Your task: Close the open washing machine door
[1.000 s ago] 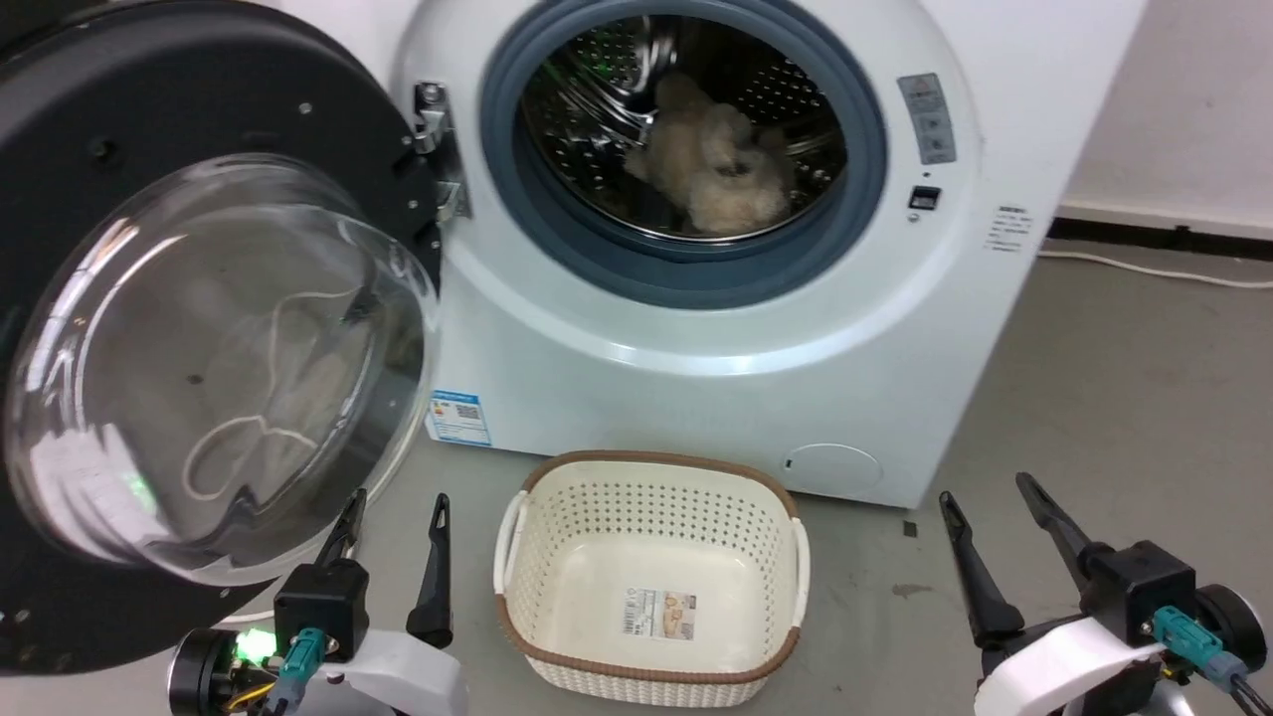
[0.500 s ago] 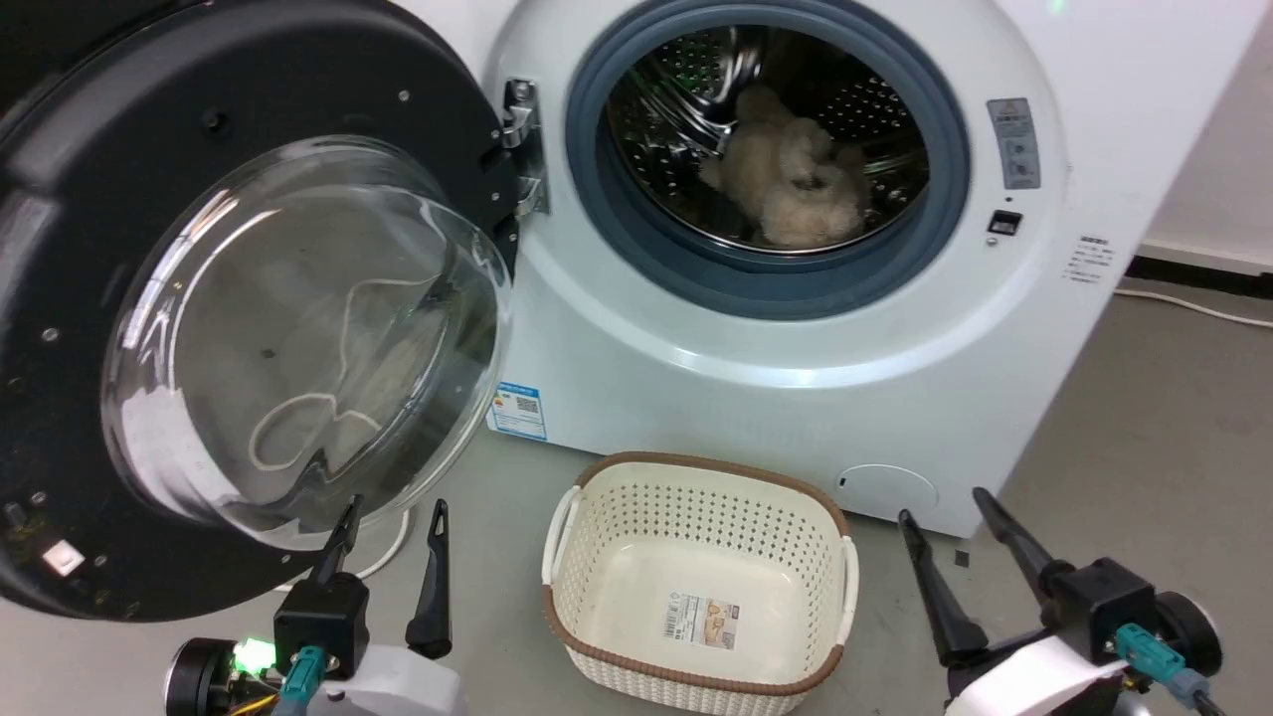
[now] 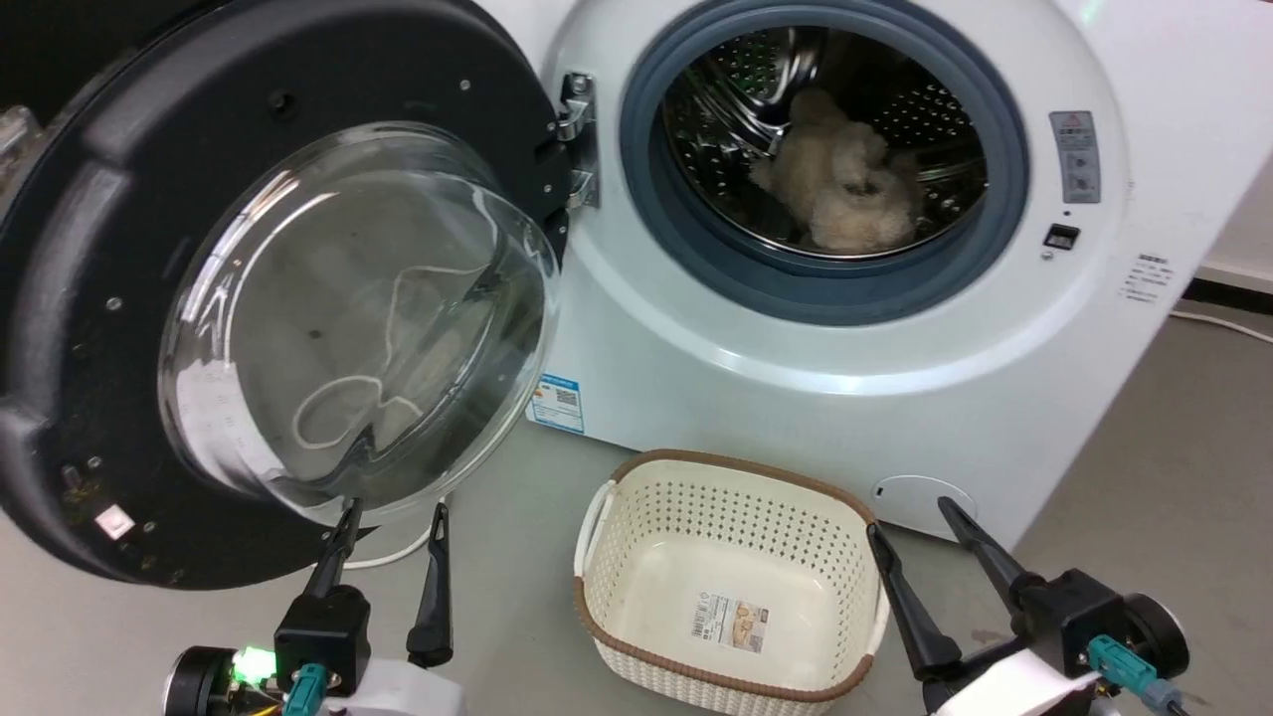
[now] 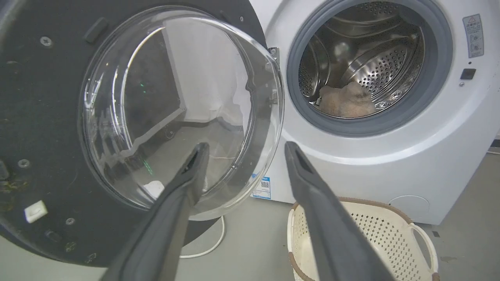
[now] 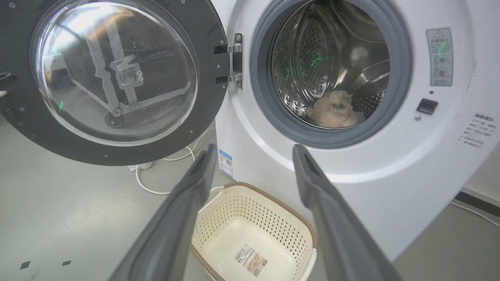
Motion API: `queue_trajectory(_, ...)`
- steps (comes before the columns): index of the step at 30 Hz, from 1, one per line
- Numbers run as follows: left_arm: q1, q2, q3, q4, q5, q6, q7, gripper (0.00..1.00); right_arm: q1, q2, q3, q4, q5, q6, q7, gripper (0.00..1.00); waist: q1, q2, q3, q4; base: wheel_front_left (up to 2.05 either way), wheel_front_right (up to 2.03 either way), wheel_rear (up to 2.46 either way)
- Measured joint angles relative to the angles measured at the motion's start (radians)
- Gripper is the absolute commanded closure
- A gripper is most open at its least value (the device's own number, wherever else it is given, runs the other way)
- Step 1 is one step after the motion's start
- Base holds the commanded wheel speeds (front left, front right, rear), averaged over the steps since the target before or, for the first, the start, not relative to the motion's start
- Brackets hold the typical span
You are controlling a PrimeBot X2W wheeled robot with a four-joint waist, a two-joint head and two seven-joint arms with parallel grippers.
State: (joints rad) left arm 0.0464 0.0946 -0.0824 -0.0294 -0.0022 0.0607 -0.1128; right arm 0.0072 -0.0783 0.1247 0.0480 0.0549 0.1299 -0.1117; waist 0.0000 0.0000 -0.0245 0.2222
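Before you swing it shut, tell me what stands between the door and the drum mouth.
Nothing visible. The washing machine door hangs open; the fluffy item lies inside the drum; the basket sits lower, on the floor.

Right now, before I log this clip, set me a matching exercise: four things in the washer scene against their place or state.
Things:
1. washing machine door
2. beige fluffy item
3. cream perforated basket
4. left gripper

Place or state:
A. on the floor in front of the washing machine
B. swung wide open
C. fingers apart, holding nothing
D. inside the steel drum

Pairs: 1-B, 2-D, 3-A, 4-C
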Motion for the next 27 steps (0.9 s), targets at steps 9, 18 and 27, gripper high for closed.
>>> queue_trajectory(9, 0.018, 0.001, -0.005, -0.019, -0.008, 0.028, -0.022, 0.0, -0.007, -0.016, 0.045, 0.011, 0.017, 0.0, -0.024, 0.0, 0.0, 0.0, 0.003, 0.048, 0.0, 0.0, 0.0)
queue_trajectory(18, 0.028, 0.001, -0.006, -0.034, -0.01, 0.04, -0.04, 0.0, -0.018, -0.02, 0.077, 0.022, 0.026, 0.0, -0.042, 0.0, 0.0, 0.0, 0.002, 0.085, 0.0, 0.0, 0.0)
queue_trajectory(27, 0.043, 0.013, -0.008, -0.044, -0.008, 0.052, -0.062, 0.0, -0.018, -0.029, 0.105, 0.038, 0.044, 0.0, -0.063, 0.0, 0.0, 0.0, -0.002, 0.123, 0.0, 0.0, 0.0)
